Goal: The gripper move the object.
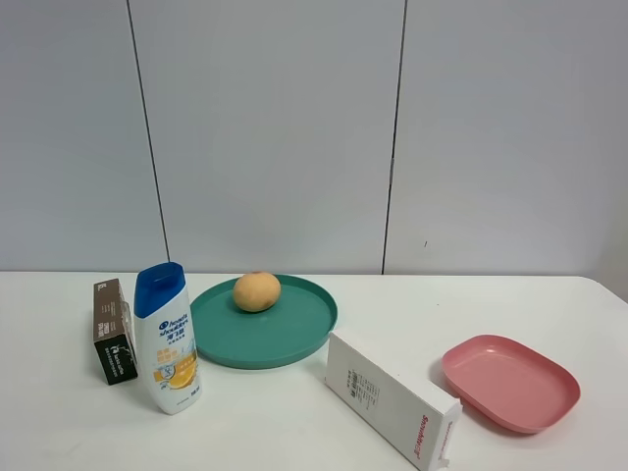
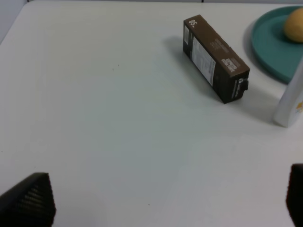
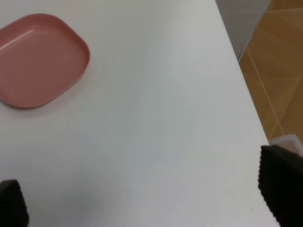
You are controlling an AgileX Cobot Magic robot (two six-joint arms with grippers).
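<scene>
The orange-tan fruit (image 1: 257,291) sits on the far part of the green round plate (image 1: 294,339), between the shampoo bottle (image 1: 168,340) on the left and the white box (image 1: 392,399) on the right. Both grippers hang over bare table (image 1: 549,304), holding nothing — the left gripper (image 2: 170,203) near the brown box (image 2: 215,59), the right gripper (image 3: 147,201) near the pink tray (image 3: 38,59), each with its jaws spread wide.

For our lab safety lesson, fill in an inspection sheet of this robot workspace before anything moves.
Surface: white table, no spills seen.
Job's things: round orange-tan fruit lying on round teal plate.
Clutter: white blue-capped shampoo bottle, brown carton, white carton, empty pink tray.
Grippers: left gripper and right gripper both open, holding nothing.
Cables: nothing seen.
Surroundings: grey panelled wall; wooden floor.
</scene>
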